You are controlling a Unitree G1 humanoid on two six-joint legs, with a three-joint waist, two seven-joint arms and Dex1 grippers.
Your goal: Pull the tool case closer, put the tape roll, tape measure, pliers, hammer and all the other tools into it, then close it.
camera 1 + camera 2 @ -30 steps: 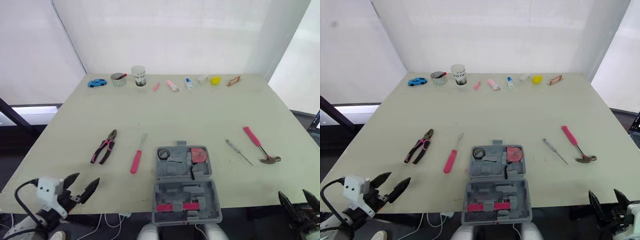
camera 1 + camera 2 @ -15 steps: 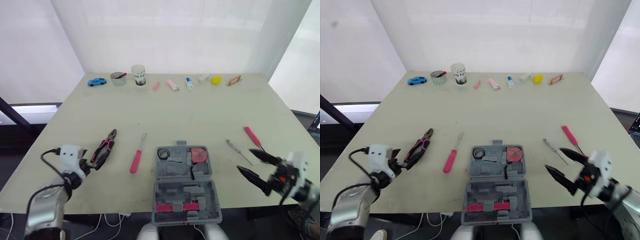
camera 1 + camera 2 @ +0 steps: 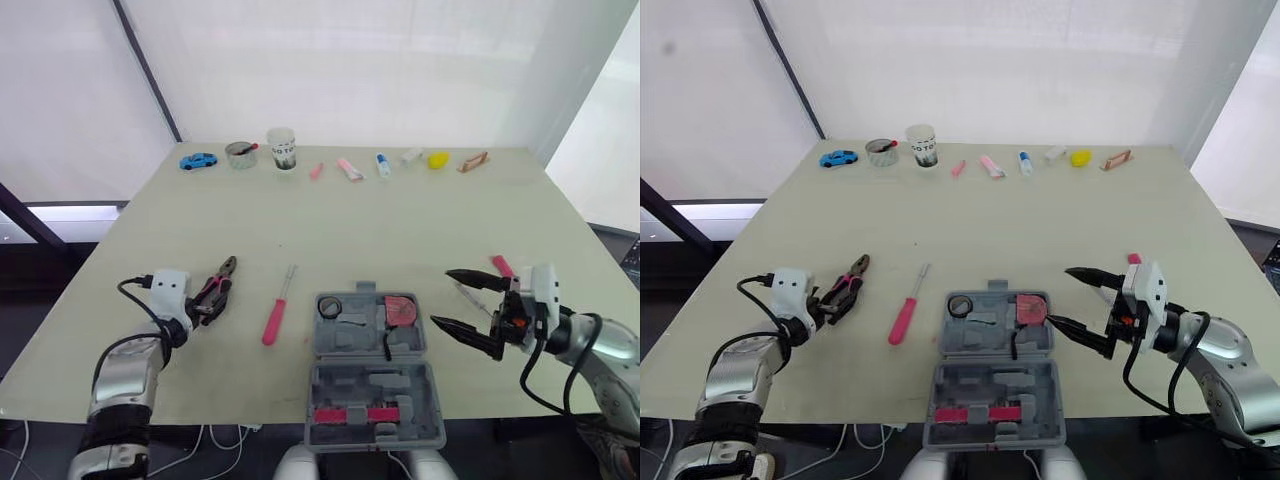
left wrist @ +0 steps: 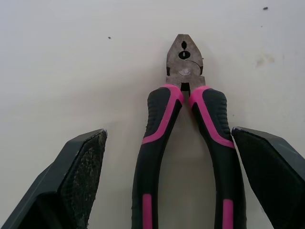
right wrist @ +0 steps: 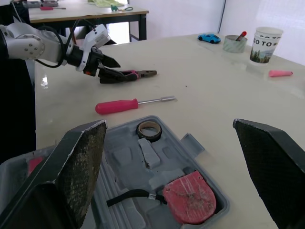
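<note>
The grey tool case (image 3: 345, 342) lies open at the table's front centre. A tape roll (image 5: 149, 130) and a red tape measure (image 5: 189, 196) sit in its far half. Black-and-pink pliers (image 4: 183, 62) lie to the left, their handles between the fingers of my open left gripper (image 4: 167, 131), which has not closed on them. A pink-handled screwdriver (image 3: 275, 315) lies between pliers and case. My right gripper (image 3: 441, 297) hovers open and empty just right of the case. Behind it show a thin screwdriver (image 3: 470, 293) and the pink hammer handle (image 3: 499, 264), its head hidden.
Along the far edge stand a blue toy car (image 3: 198, 160), a small bowl (image 3: 240, 155), a paper cup (image 3: 282, 149) and several small items, ending with a tan one (image 3: 437, 159). The case overhangs the near table edge.
Both arms moved in from near the table's front edge. The left gripper reached the pliers' handles; the right gripper swung in beside the case's right side, covering the hammer head.
</note>
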